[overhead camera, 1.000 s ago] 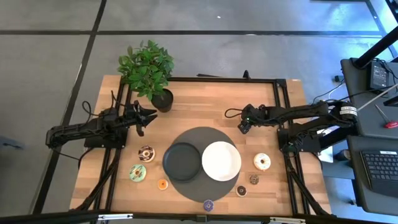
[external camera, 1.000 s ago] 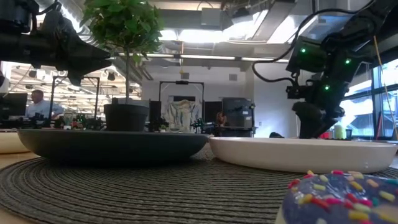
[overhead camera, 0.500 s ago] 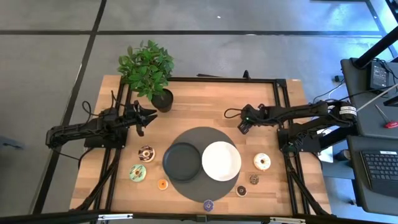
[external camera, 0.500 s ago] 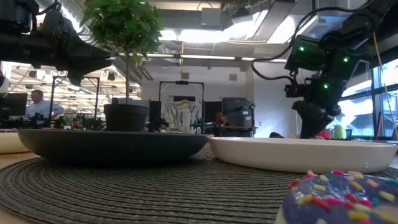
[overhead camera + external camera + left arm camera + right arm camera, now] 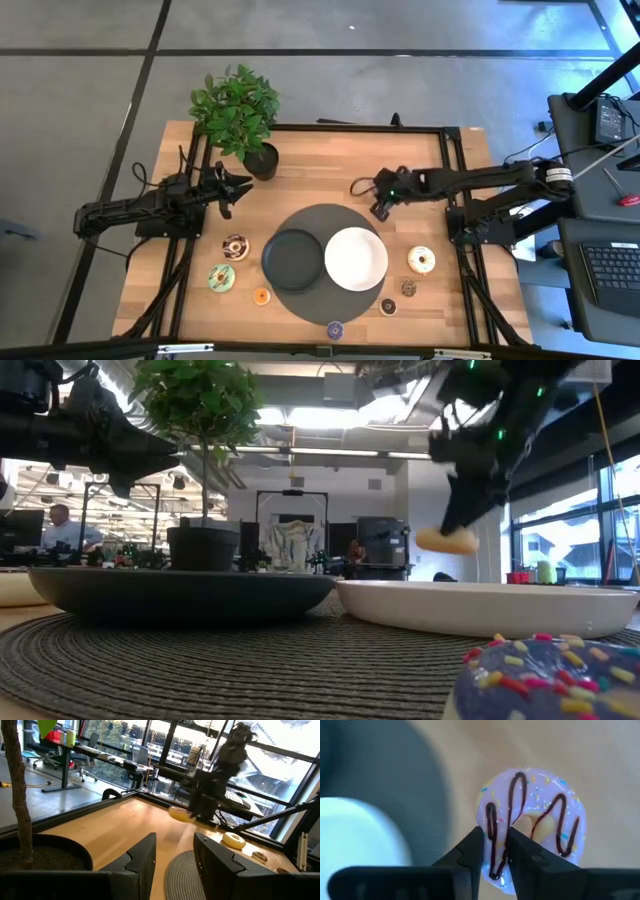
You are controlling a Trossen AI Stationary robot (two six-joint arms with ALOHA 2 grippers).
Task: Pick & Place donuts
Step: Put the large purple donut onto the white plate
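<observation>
Right pincer grips pink donut — raised above table.

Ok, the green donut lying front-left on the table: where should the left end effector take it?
Come straight down on the green donut: it lies flat, icing up. Pinch one wall of the ring, one finger through the hole, much as the right end effector holds its lilac donut.

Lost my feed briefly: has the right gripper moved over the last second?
Yes. The right gripper, shut on a pink-iced donut, has moved toward the white plate and the table's middle, and is still moving, now just beyond the plate's far rim.
</observation>
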